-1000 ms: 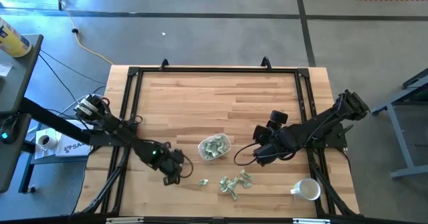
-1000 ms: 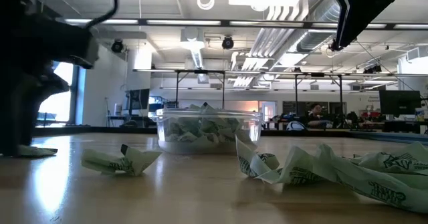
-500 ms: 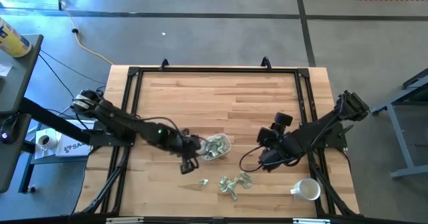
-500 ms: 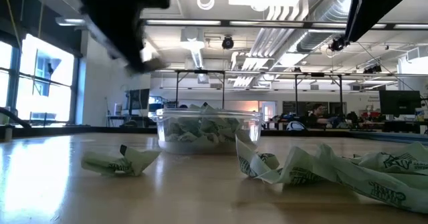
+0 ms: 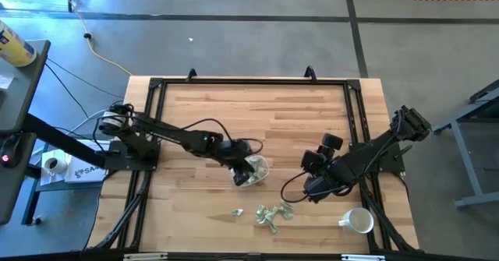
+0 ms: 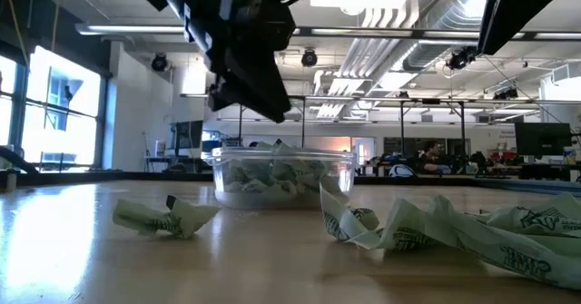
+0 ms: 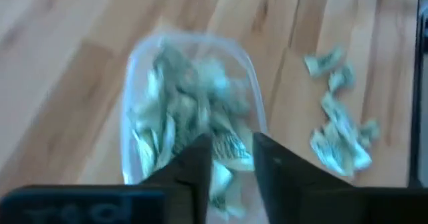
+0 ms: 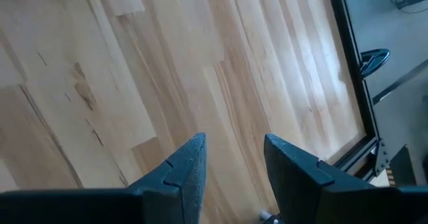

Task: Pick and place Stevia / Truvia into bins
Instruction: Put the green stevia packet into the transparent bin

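Note:
The clear bin point(image 5: 255, 167) point(image 6: 281, 175) point(image 7: 190, 70) stands mid-table, part filled with green and white packets. My left gripper point(image 5: 240, 177) point(image 6: 272, 104) point(image 7: 232, 164) hangs over its near-left side, part open and empty. A loose pile of packets point(image 5: 273, 213) point(image 6: 436, 227) point(image 7: 338, 124) and a single packet point(image 5: 237, 211) point(image 6: 163, 218) lie flat on the wood near the near edge. My right gripper point(image 5: 310, 189) point(image 8: 234, 160) hovers open above bare wood, right of the bin. My left gripper holds nothing between its two fingers, coming from above and slanting down toward the bin. It is lifted clear, above the bin's contents.
A white mug point(image 5: 357, 220) lies near the table's near right corner. A black frame point(image 5: 249, 82) runs around the tabletop. Bare wood stretches over the far half of the table and the left side.
My left gripper has risen from the table near the near edge, left of the single packet. It has swung right and toward the far edge until it stands over the bin. My right gripper has drifted a little toward the near edge.

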